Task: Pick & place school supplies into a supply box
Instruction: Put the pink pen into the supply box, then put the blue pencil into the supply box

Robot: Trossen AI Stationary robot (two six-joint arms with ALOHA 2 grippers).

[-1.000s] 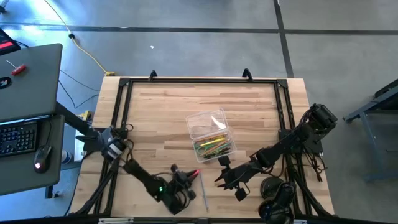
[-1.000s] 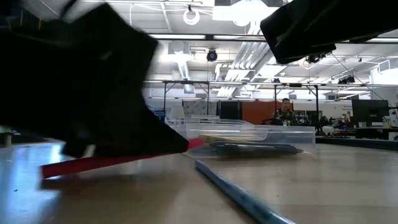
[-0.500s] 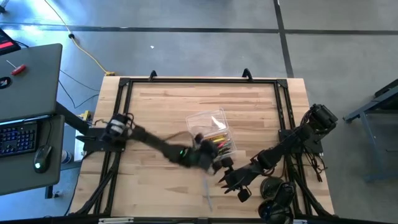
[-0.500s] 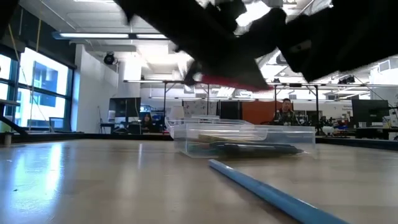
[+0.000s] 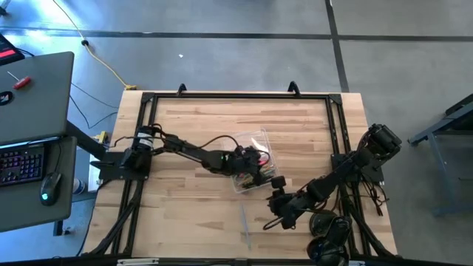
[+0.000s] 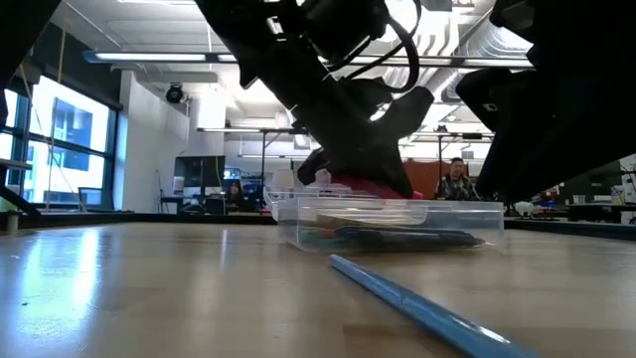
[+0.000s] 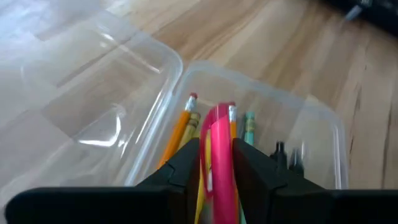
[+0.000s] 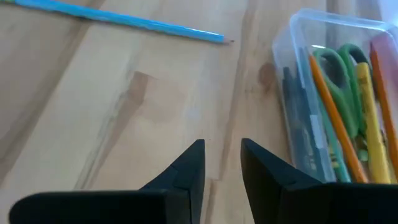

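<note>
The clear supply box (image 5: 250, 174) stands mid-table with its lid (image 5: 247, 142) swung open on the far side. In the left wrist view the box (image 7: 311, 124) holds orange (image 7: 177, 134), yellow and green pencils. The right wrist view shows green-handled scissors (image 8: 345, 74) in it too. My left gripper (image 5: 255, 162) is over the box, shut on a pink pen (image 7: 219, 143). A light blue pencil (image 5: 244, 225) lies flat on the table nearer the front edge. My right gripper (image 5: 272, 216) hovers open beside the box's near end, above bare wood (image 8: 222, 162). My left gripper pinches the pink pen (image 7: 217, 155) between its two fingers (image 7: 186, 165), coming from above on a slant. The pen runs along the fingers, and its free end (image 7: 219, 112) sticks out past the fingertips over the pencils in the box. In the low view the pen (image 6: 363, 187) sits at the rim; whether it touches the contents I cannot tell.
A black frame (image 5: 236, 96) borders the wooden table. The right arm (image 5: 332, 177) reaches in from the right side, close to the box. People sit in the room beyond the table (image 6: 457, 184). Bare wood lies left of the box (image 5: 185, 192).
My left gripper lifted the pink pen off the table near the front edge. It carried the pen right and toward the far edge, and now holds it over the box. The blue pencil and the box stayed put.
</note>
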